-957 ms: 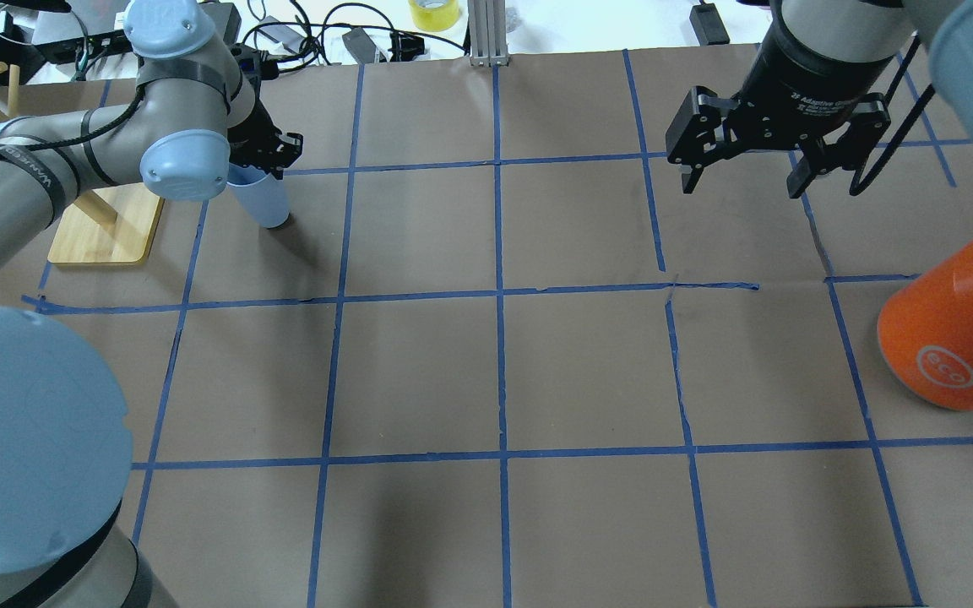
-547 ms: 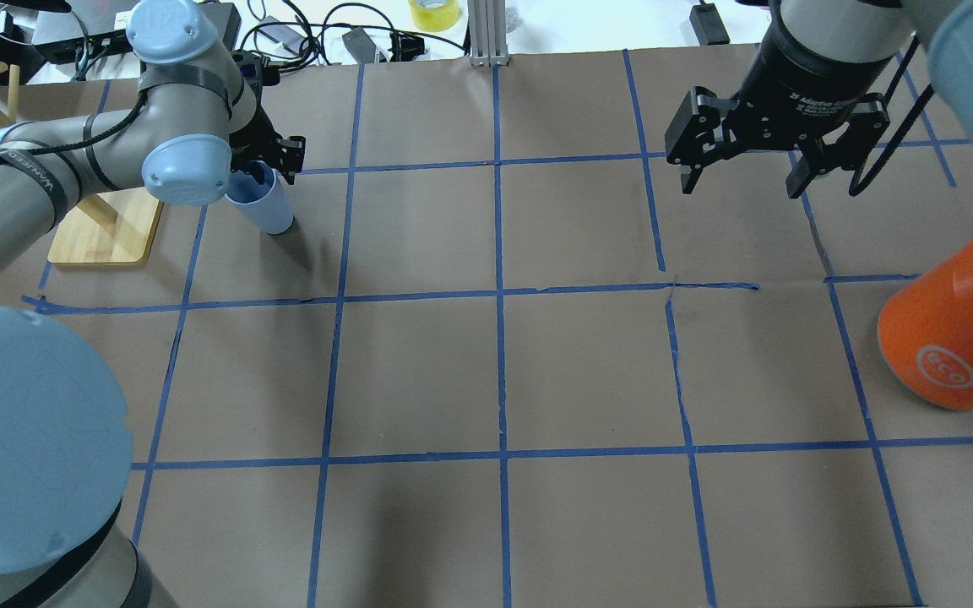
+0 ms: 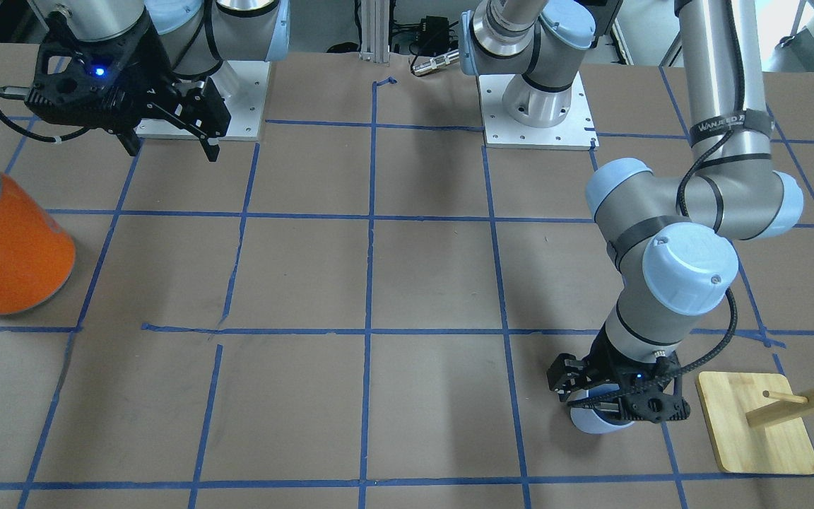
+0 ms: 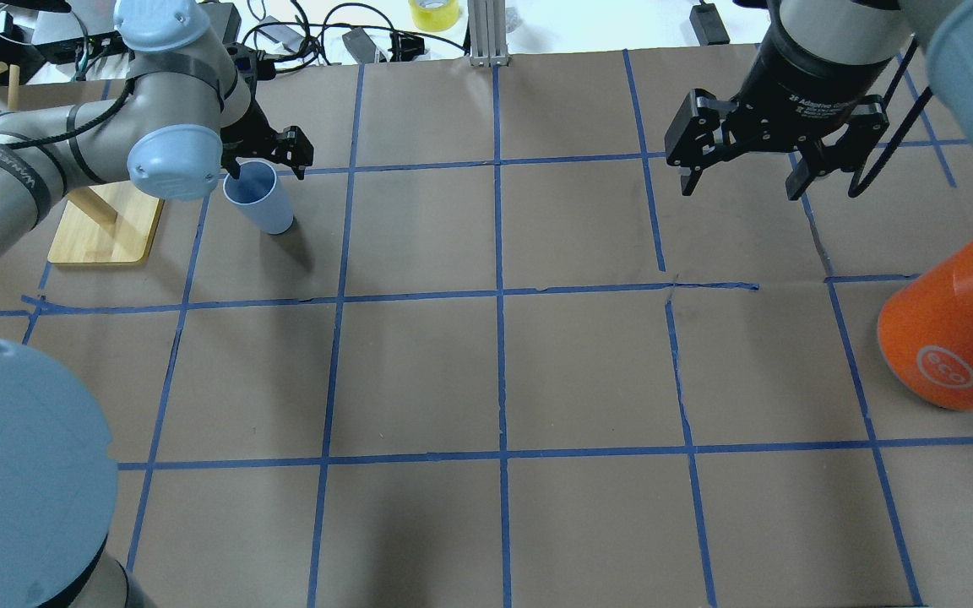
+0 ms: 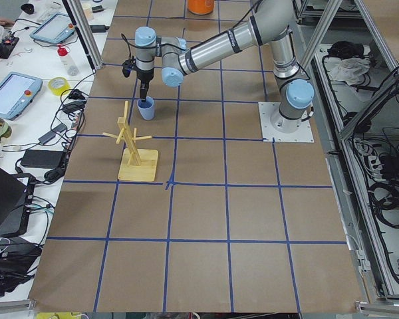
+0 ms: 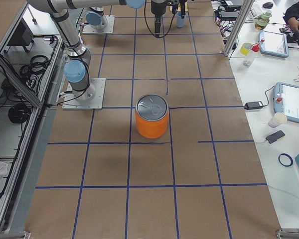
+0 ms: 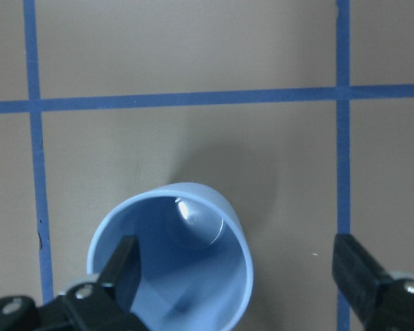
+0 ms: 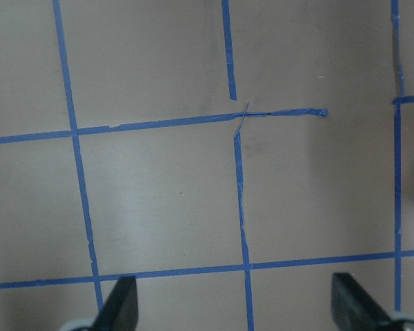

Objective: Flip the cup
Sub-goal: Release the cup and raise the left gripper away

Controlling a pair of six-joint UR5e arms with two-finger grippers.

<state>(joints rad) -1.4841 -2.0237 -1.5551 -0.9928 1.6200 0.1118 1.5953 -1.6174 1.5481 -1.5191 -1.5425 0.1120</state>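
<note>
Since a second ago the left gripper (image 7: pixel 234 240) has let go: the cup (image 4: pixel 258 198) that hung tilted in its grip with the mouth hidden now stands by itself on the table (image 4: pixel 588 371), mouth up, and the wrist has drawn back a little from it. From the wrist camera I see the left fingers (image 7: pixel 124 265) spread wide. One finger overlaps the cup's rim and looks to reach over its mouth; I cannot tell whether it touches. The other finger is well apart from the cup, out over bare paper and a strip of blue tape. The cup sits nearer the first finger than the middle of the gap.

The cup is pale blue, smooth and matte, with no handle, and it tapers to a narrower base. I look straight down into it: the round inner bottom carries a small bright glint, and a soft shadow falls on the paper beyond the fingertips. In the front-facing view only its lower wall shows below the gripper body.

My right gripper (image 4: pixel 740 190) hangs above the table with its fingers apart and nothing between them; below them lie only brown paper and crossing tape lines. The orange canister (image 4: pixel 951 338) with its silver lid stands well away from those fingers. A wooden peg rack (image 4: pixel 106 224) stands near the cup, on the side away from the right arm.
</note>
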